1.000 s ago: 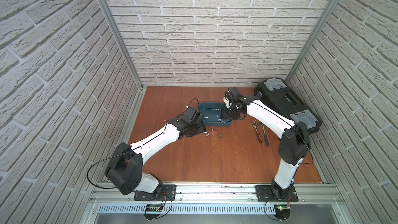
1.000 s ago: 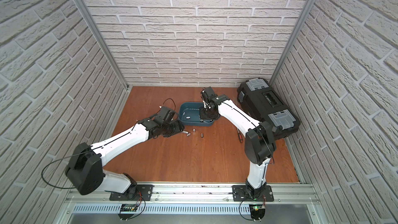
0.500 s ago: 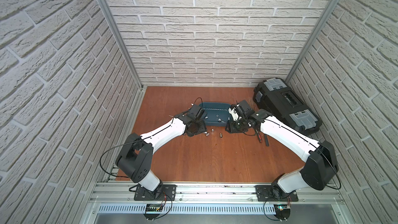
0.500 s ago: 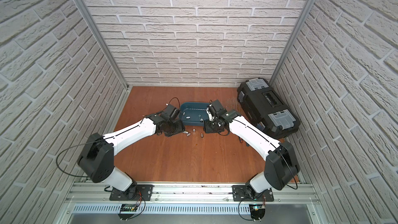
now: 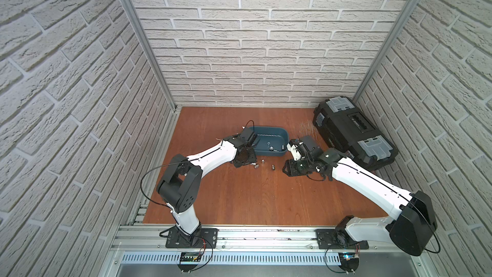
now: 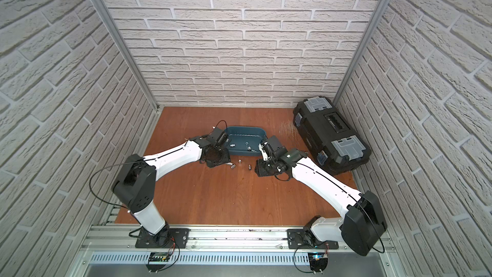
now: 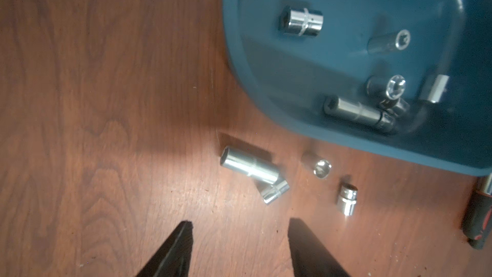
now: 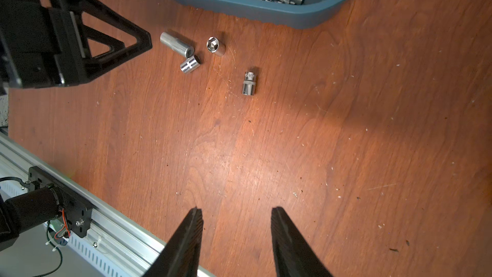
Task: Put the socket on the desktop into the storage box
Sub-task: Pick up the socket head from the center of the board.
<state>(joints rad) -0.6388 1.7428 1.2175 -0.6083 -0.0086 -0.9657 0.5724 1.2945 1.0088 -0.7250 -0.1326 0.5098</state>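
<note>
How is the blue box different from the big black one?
The storage box is teal-blue; the toolbox is black and grey. The storage box is smaller and shallower than the toolbox. The storage box has no lid, so you can see sockets inside; the toolbox is shut, so its inside is hidden. Both are roughly rectangular and sit on the desktop.

In a top view, free passage is given over the bare lower desktop (image 5: 253,198). The sockets (image 5: 273,167) at the centre are hemmed by the storage box (image 5: 266,153) wall above, the left gripper (image 5: 247,163) at left and the right gripper (image 5: 285,169) at right.
</note>
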